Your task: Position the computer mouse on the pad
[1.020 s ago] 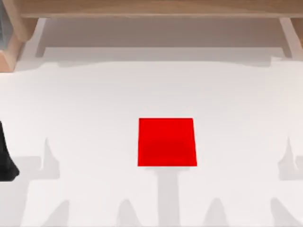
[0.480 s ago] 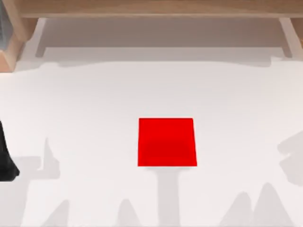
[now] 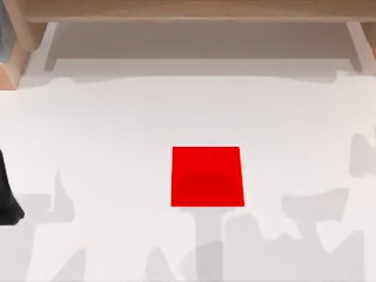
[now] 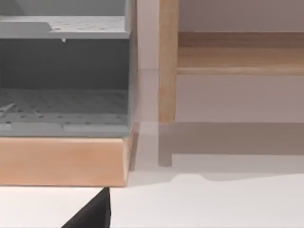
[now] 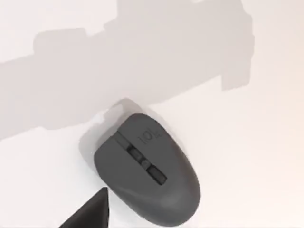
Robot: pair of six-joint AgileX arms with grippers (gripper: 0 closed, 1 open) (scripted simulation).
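The pad (image 3: 207,176) is a flat red square lying at the middle of the white table in the top view. The computer mouse (image 5: 145,168) is a dark grey oval with a scroll wheel and buttons, lying on the white tabletop in the right wrist view. My right gripper (image 5: 90,213) hangs above it, with a black tip just beside the mouse's edge and nothing in its hold. My left arm (image 3: 7,200) is parked at the table's left edge, and a black tip of the left gripper (image 4: 92,213) points toward the back.
A wooden frame (image 3: 188,9) runs along the table's back edge. A grey perforated box on a wooden base (image 4: 64,85) and a wooden post (image 4: 167,61) stand at the back left. Arm shadows (image 3: 311,205) lie right of the pad.
The arm shadows at the table's lower right have spread and shifted left, toward the pad. The pad and my left arm have stayed where they were.
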